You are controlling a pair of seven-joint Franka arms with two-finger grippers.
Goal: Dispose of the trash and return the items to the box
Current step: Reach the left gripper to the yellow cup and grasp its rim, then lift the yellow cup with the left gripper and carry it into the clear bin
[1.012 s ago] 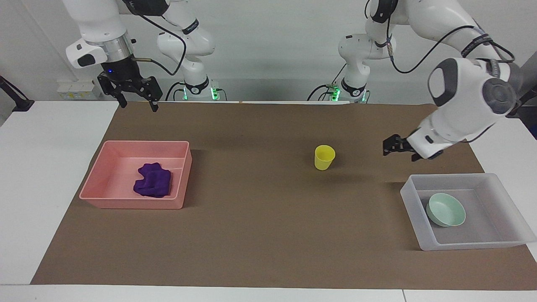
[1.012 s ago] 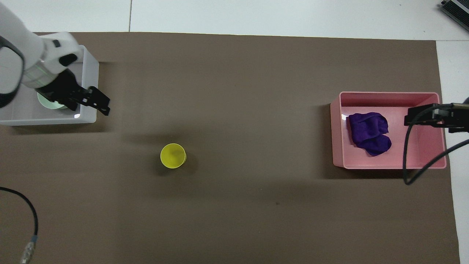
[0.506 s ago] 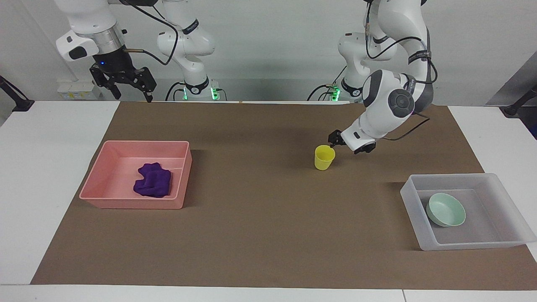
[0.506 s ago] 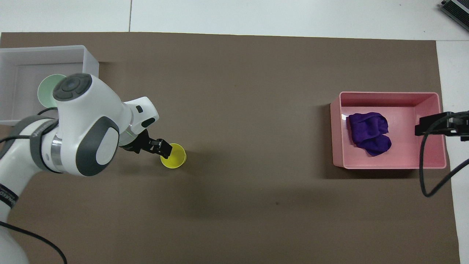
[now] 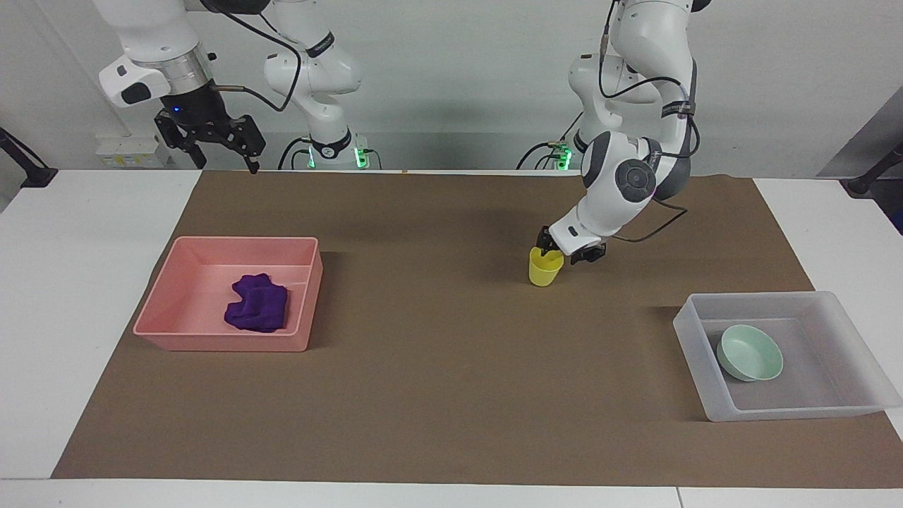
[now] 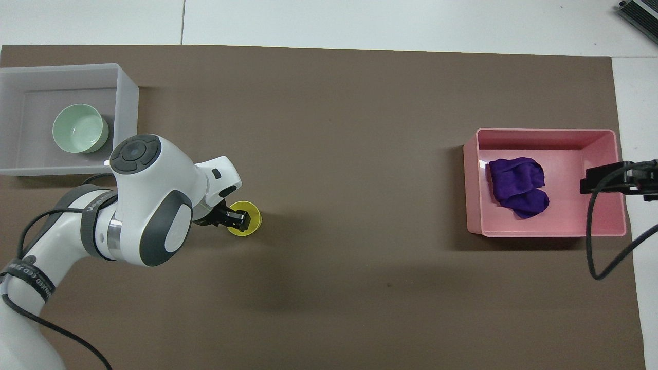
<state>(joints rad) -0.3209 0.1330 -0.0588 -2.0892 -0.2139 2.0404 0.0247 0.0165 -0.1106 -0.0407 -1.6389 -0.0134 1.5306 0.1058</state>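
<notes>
A: What changed just now?
B: A second ago the left claw (image 5: 552,252) hung beside the box (image 5: 688,326); now it is down at the cup (image 5: 545,267), at its rim.
A: Grasping it?
B: Not yet, it's still closing.
A: And the rest?
B: The bowl (image 5: 750,353) lies in the box, the cloth (image 5: 257,305) in the pink tray (image 5: 180,282). The cup stands mid-desk, so it looks like the last item to return.
A: The right claw (image 5: 226,141)?
B: Released, waiting above the desk's edge near the tray.

No readable text anywhere; the left arm's wrist band (image 6: 31,280) carries small lettering, too tiny to make out.
</notes>
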